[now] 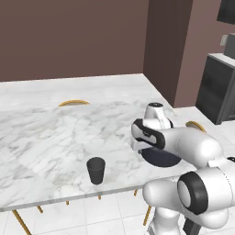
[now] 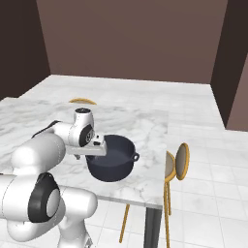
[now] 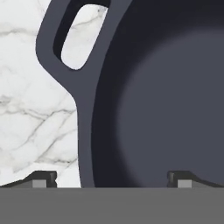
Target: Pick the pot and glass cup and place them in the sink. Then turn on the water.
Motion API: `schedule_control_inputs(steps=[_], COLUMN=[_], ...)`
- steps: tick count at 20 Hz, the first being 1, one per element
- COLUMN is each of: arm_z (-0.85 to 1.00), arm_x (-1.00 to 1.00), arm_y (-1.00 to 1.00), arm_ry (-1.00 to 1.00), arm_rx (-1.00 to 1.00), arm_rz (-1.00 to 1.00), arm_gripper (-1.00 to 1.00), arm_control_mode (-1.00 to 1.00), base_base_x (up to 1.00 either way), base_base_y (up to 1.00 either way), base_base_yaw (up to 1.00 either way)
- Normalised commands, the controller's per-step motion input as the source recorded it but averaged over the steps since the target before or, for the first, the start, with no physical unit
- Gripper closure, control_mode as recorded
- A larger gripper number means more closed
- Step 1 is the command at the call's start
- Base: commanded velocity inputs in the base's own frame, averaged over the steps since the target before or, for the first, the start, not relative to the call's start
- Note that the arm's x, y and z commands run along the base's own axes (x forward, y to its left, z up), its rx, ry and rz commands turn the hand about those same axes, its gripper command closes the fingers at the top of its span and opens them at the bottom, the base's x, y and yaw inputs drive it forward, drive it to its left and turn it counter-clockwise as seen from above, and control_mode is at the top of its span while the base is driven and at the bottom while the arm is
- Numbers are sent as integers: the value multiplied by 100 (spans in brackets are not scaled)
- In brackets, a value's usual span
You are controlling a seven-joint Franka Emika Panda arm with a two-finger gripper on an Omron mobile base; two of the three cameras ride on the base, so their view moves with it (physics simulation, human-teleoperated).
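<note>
The wide dark navy pot (image 2: 112,157) stands near the right front corner of the marble table (image 1: 46,137); in the left base view my arm covers most of the pot (image 1: 161,159). My gripper (image 3: 111,178) hangs open just over the pot's left rim, one fingertip outside the wall and one inside. One loop handle (image 3: 65,39) lies on the table-side of the rim. The hand (image 2: 92,147) points down at the pot. The small dark glass cup (image 1: 96,170) stands upright by the front edge, apart from the pot. The sink and the water are out of view.
A round-backed wooden stool (image 2: 178,162) stands off the table's right side. Another chair back (image 1: 73,103) peeks up behind the far edge. A dark cabinet (image 1: 215,92) stands at the far right. The table's front edge runs close to the cup.
</note>
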Motion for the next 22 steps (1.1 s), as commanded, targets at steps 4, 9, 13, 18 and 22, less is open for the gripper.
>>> schedule_control_inputs(steps=[4,9,13,18,22], arm_z=[0,0,0,2,31], arm_x=[0,0,0,0,0], arm_y=[0,0,0,0,0], arm_ry=[0,0,0,0,-2], arm_rx=[0,0,0,0,0], arm_rz=[0,0,0,0,0], arm_gripper=[100,100,100,100,100], arm_control_mode=[-100,-100,-100,-100,-100], base_base_x=[0,0,0,0,0], base_base_y=[0,0,0,0,0], base_base_yaw=[0,0,0,0,0])
